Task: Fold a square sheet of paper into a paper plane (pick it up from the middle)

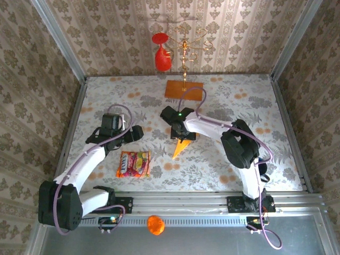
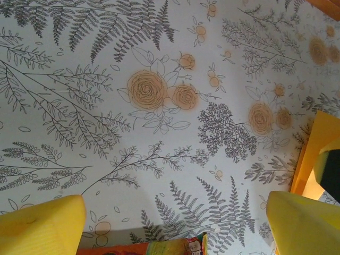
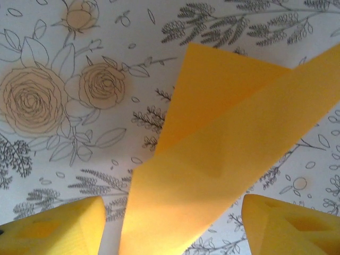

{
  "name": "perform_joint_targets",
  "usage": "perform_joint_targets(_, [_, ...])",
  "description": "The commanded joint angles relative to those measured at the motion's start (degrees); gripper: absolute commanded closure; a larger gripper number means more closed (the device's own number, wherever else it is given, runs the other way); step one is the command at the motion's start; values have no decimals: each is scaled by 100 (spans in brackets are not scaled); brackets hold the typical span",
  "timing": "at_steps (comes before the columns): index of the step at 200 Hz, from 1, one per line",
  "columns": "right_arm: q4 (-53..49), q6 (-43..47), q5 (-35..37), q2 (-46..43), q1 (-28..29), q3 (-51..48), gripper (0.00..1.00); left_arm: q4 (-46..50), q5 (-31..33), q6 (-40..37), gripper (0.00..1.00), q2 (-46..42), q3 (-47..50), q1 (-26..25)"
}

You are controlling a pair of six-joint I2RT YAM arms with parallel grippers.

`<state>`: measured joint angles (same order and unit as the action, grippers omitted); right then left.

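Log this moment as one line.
left gripper: jaws open, over table near snack packet | right gripper: jaws open, astride folded paper plane on table

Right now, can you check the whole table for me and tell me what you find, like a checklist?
Surface: flowery tablecloth, flat.
Job's things: paper plane, folded, lying beneath the right gripper.
Clutter: snack packet; orange board with gold stand; red object hanging there; round orange object on near ledge.
Grippers: left gripper open above the cloth; right gripper open above the plane.
Cables: purple cables looped along both arms.
Surroundings: patterned walls.
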<state>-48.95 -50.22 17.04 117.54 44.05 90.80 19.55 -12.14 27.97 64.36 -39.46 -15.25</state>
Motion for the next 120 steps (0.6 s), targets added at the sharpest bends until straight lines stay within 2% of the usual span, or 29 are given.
perform_joint_targets(1, [-780,-330,749,265,138,307,29,144,-3,-180,11,-121,80,73])
perform_joint_targets(42, [-1002,-489,968,287,144,386,33,152,-34,-189,11,-143,98,144])
perform_joint_targets(96, [-959,-458,793,314,143,451,40,171,-91,-186,11,-116,79,153])
perform_joint_targets(120, [-907,-521,724,296,146,387,45,182,-87,-194,11,-106,79,158])
